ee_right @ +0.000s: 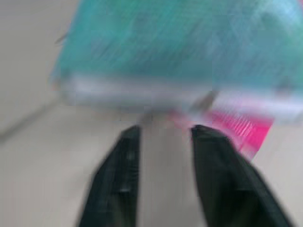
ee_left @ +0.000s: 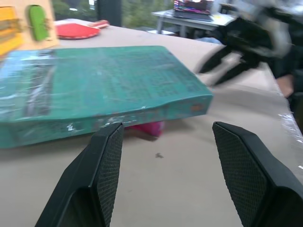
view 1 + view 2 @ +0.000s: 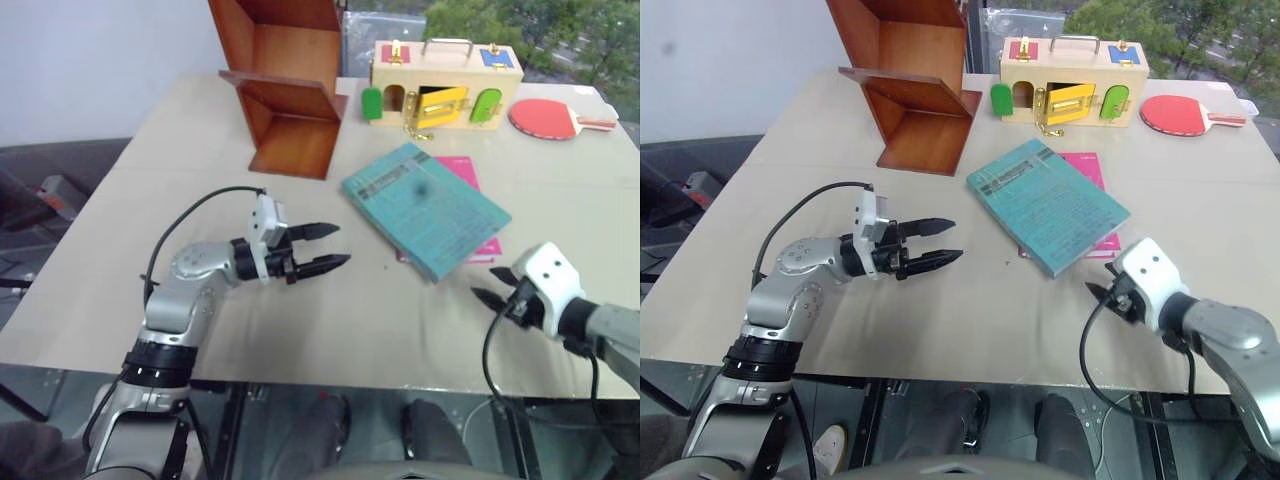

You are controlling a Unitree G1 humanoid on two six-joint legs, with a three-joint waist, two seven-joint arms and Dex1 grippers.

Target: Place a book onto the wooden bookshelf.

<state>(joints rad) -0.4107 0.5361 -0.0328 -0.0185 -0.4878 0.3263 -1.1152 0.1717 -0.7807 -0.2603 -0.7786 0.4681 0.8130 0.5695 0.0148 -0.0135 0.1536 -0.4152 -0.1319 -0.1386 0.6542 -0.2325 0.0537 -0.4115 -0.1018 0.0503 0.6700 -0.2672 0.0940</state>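
The teal-green book (image 3: 425,208) lies flat in the middle of the table, resting partly on a smaller pink book (image 3: 466,172). The reddish-brown wooden bookshelf (image 3: 290,90) stands at the far left of the table, beyond the book. My left gripper (image 3: 342,245) hovers left of the book, pointing level toward it, open with nothing between its fingers (image 2: 108,161). Near the book's front right corner sits my right gripper (image 3: 487,283), aimed at the book's edge (image 1: 165,90). It is open and empty, and its fingers (image 1: 125,170) are short of the book.
A pale wooden box with coloured doors (image 3: 445,85) stands at the back, right of the bookshelf. A red table tennis paddle (image 3: 545,117) lies at the back right. The table's front edge (image 3: 330,372) runs well below both grippers.
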